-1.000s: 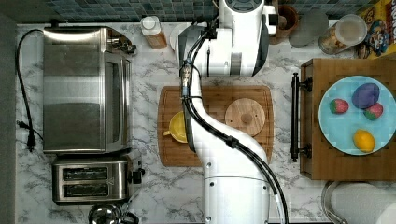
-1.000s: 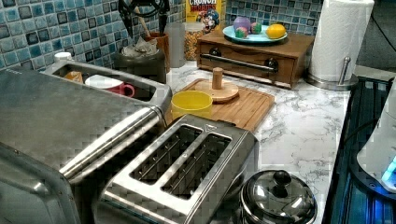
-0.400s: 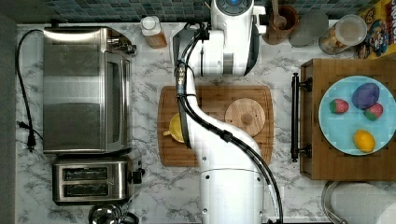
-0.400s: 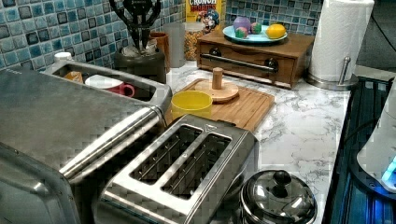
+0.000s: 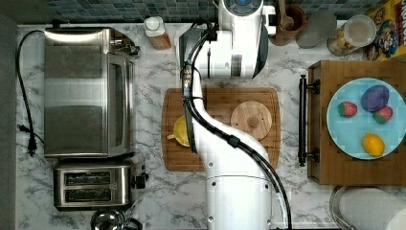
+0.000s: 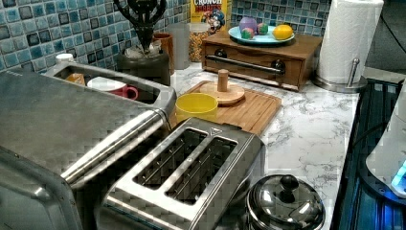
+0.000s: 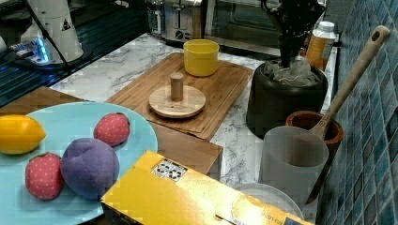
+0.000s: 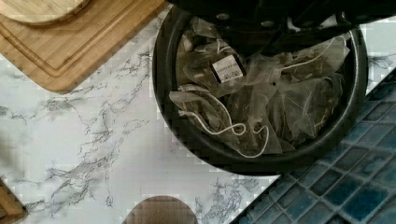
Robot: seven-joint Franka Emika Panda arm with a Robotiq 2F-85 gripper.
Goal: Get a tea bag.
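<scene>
The gripper [image 7: 287, 55] is lowered into the dark bowl [image 7: 286, 101] by the tiled wall; its fingers are all but closed. The tea bags [image 8: 261, 100] are heaped inside the bowl.

Kitchen, home-style. White marble counter [image 5: 148, 72] backed by blue-green tiled wall [image 6: 38, 33]. Stainless toaster oven [image 5: 84, 91] at the top view's left, two-slot toaster [image 5: 93, 185] below it. Bamboo cutting board [image 5: 218, 98] at centre with yellow mug [image 6: 196, 106]. Cereal box [image 6: 207, 13] at the left view's top, paper towel roll [image 6: 349, 38] upper right, pot lid [image 6: 282, 203] at the bottom.
</scene>
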